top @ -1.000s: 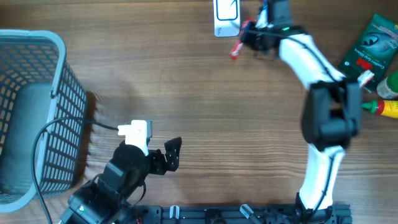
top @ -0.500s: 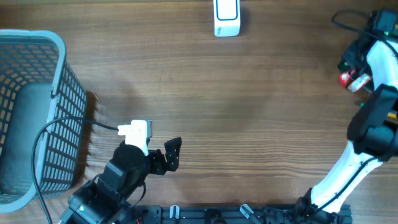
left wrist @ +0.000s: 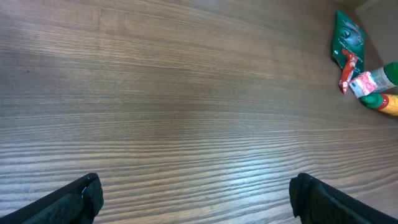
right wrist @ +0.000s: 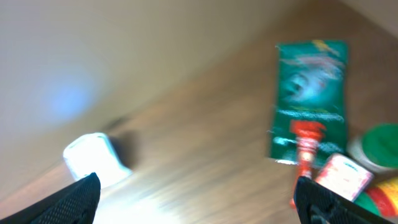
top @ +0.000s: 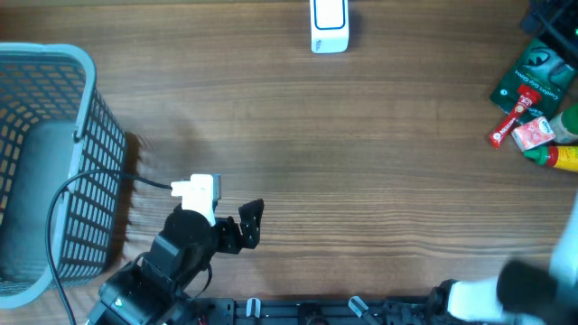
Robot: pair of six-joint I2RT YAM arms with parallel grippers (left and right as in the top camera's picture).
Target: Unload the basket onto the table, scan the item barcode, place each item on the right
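The white barcode scanner (top: 329,25) stands at the table's far edge, and the right wrist view shows it as a blurred white block (right wrist: 93,159). The item, a red tube (top: 508,123), lies loose on the table at the right, against a green packet (top: 525,79). In the right wrist view the tube (right wrist: 306,148) overlaps the packet (right wrist: 309,87). My right gripper (right wrist: 199,194) is open and empty, high above that pile. My left gripper (left wrist: 196,194) is open and empty over bare wood, and its arm (top: 181,248) rests at the front left.
A blue-grey wire basket (top: 54,162) fills the left side. Beside the tube lie a small red-and-white packet (top: 535,134), a green-capped bottle (top: 566,123) and a yellow bottle with a green cap (top: 562,158). The right arm (top: 519,291) is a blur at the front right edge.
The right gripper carried the red tube from beside the scanner to the pile at the right, opened and let it go. Its arm has swung towards the front right. The left arm has not moved.
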